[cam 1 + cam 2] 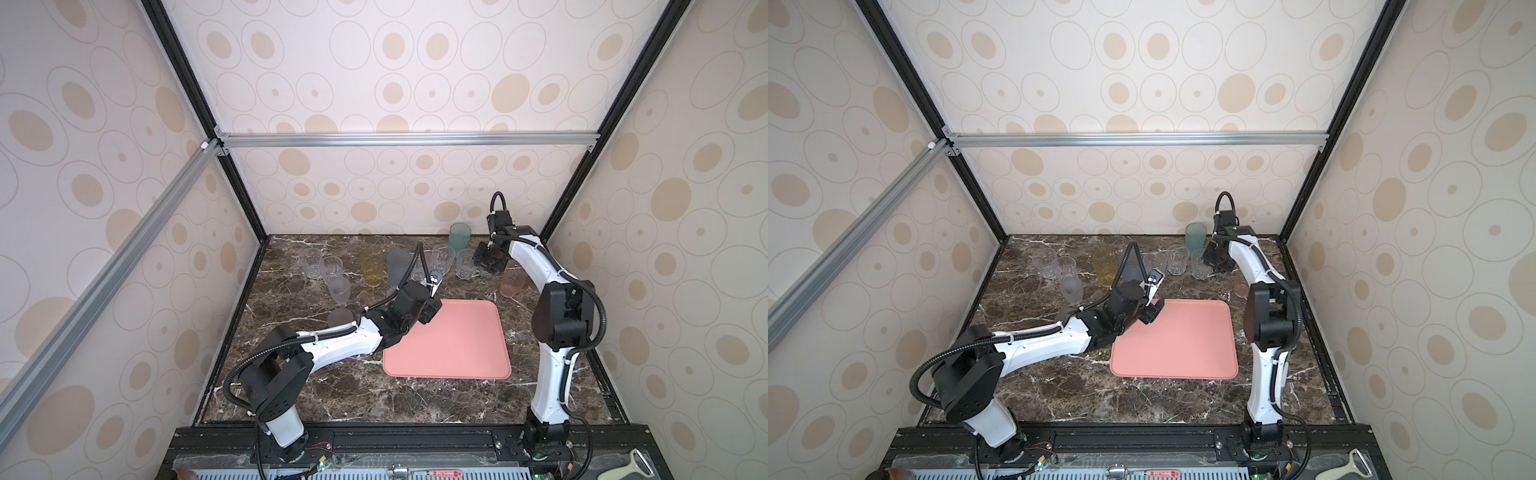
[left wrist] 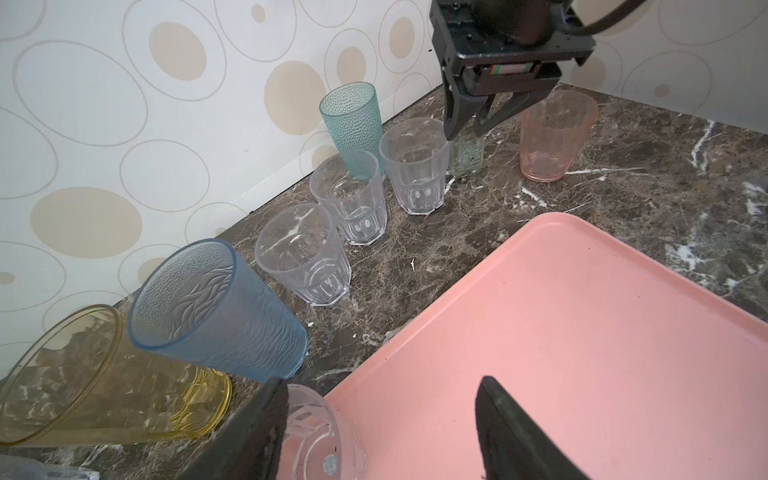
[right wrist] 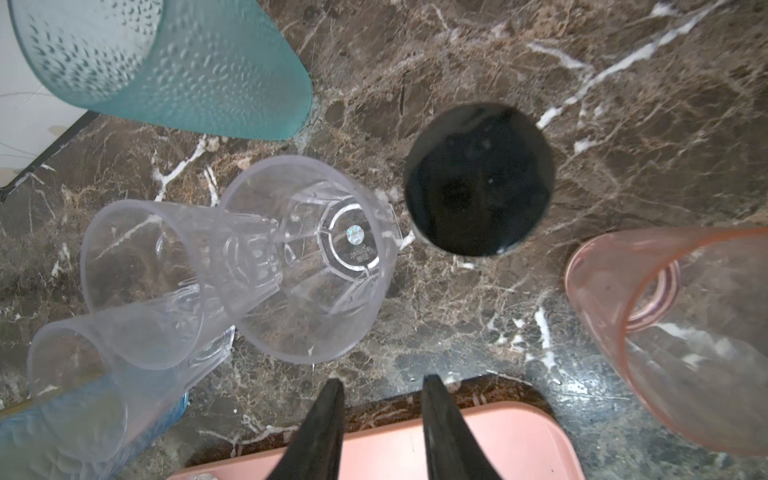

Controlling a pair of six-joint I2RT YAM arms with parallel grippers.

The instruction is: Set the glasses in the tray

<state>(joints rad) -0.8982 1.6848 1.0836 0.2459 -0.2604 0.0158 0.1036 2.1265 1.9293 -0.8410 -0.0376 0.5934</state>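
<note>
The fingers of the left gripper (image 2: 382, 386) are spread wide; a clear glass (image 2: 320, 432) is touched by one of them only, ungripped, at the corner of the tray (image 2: 582, 332). The fingers of the right gripper (image 3: 382, 380) are held slightly apart, empty, above a black-lidded jar (image 3: 478, 178). The other glasses (image 2: 303, 253) are ranged on the table (image 1: 332, 395) beyond the tray.

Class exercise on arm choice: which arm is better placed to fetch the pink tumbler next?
Likely right: the right hand hangs open close to the pink tumbler, while the left hand is at the far-left corner of the salmon tray, farther off.
</note>
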